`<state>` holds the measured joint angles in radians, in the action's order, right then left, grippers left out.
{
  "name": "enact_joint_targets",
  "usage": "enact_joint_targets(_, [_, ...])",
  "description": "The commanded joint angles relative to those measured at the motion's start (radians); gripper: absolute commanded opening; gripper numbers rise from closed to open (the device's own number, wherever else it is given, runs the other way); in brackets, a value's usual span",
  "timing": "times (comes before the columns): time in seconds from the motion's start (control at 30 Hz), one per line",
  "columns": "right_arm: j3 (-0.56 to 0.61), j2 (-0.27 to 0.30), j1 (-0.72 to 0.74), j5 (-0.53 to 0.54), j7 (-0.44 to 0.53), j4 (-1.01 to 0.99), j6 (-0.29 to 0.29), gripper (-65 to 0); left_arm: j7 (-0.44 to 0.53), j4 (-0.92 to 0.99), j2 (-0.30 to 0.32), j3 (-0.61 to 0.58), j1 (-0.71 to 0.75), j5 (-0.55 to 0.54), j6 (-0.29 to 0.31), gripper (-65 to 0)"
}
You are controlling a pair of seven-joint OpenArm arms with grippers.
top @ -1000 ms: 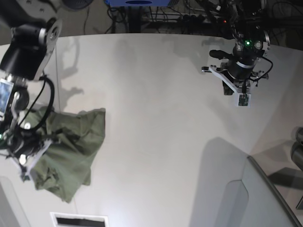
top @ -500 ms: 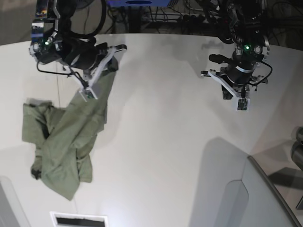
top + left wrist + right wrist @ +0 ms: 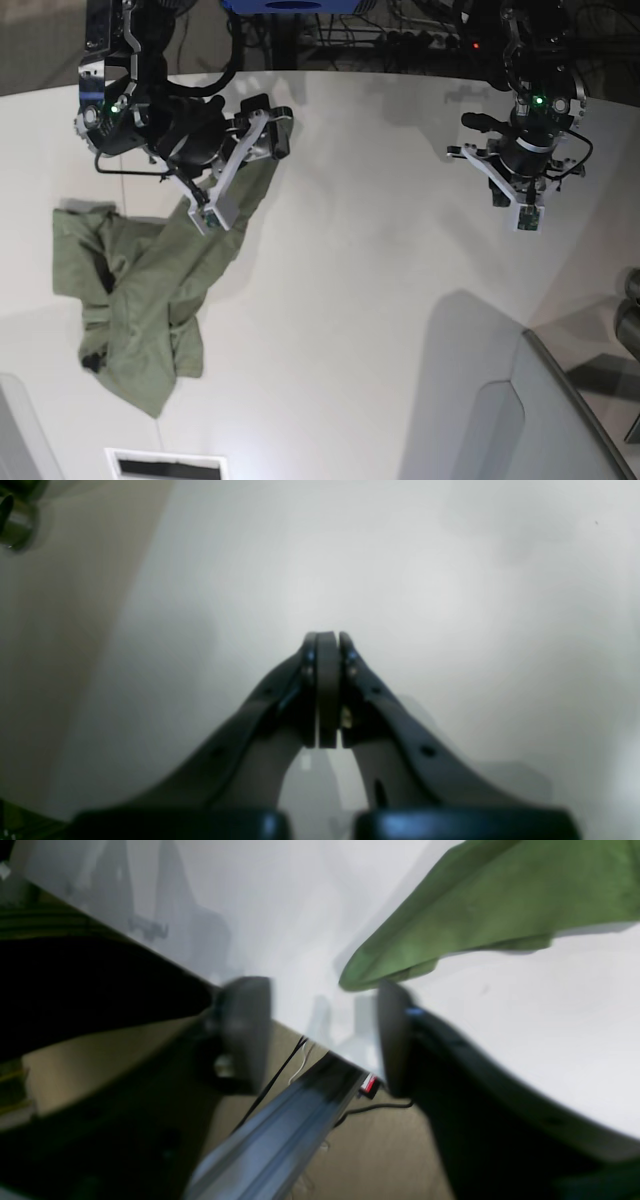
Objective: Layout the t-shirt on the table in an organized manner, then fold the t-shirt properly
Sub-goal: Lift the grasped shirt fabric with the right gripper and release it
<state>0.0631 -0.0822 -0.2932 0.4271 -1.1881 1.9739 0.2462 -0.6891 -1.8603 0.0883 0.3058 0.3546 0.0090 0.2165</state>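
T-shirt at frame left, both arms along the far edge.

In the base view the t-shirt (image 3: 140,290) lies bunched on the table (image 3: 360,300) at left of frame, one end reaching up toward the right gripper (image 3: 262,125) at upper left. The left gripper (image 3: 505,190) hangs over bare tabletop at upper right, well apart. An angled panel (image 3: 540,420) occupies the lower right corner.

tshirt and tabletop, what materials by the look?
The t-shirt: soft matte olive knit, likely cotton; it drapes, creases and bunches into folds. The table: smooth white hard sheet, perhaps laminate or coated board; faint sheen, soft shadows, no grain visible. Neither material is certain from the look alone.
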Motion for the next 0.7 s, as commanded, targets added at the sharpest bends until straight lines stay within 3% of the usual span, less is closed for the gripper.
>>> enact_joint_targets(0.0, [-0.036,0.026,0.05,0.014,0.072,0.012,0.002,-25.8,0.021,-0.015,0.008,0.002,0.001,-0.004,-0.002,-65.0])
enact_joint_targets(0.1, [-0.139,0.083,0.182,0.014,0.169,-0.075,0.002,-19.7,0.021,-0.015,0.008,0.002,0.01,-0.01,-0.002,-65.0])
enact_joint_targets(0.2, [-0.243,0.146,0.341,0.019,0.219,-0.282,0.006,-19.7,0.022,-0.015,0.008,0.002,0.013,-0.01,-0.002,-65.0])
enact_joint_targets(0.3, [-0.274,0.218,0.487,0.02,0.27,-0.546,0.009,-20.4,0.022,-0.015,0.008,0.002,0.013,-0.01,-0.002,-65.0])
enact_joint_targets(0.37, [-0.273,0.255,0.552,0.022,0.325,-0.681,0.009,-25.4,0.022,-0.015,0.008,0.002,0.013,-0.01,-0.002,-65.0])
enact_joint_targets(0.5, [-0.271,0.279,0.612,0.02,0.391,-0.827,0.009,-33.9,0.022,-0.011,0.008,0.002,0.013,-0.01,-0.002,-65.0])
enact_joint_targets(0.67, [-0.271,0.293,0.641,0.017,0.439,-0.905,0.011,-34.1,0.022,0.011,0.006,0.002,0.008,-0.01,-0.002,-65.0])
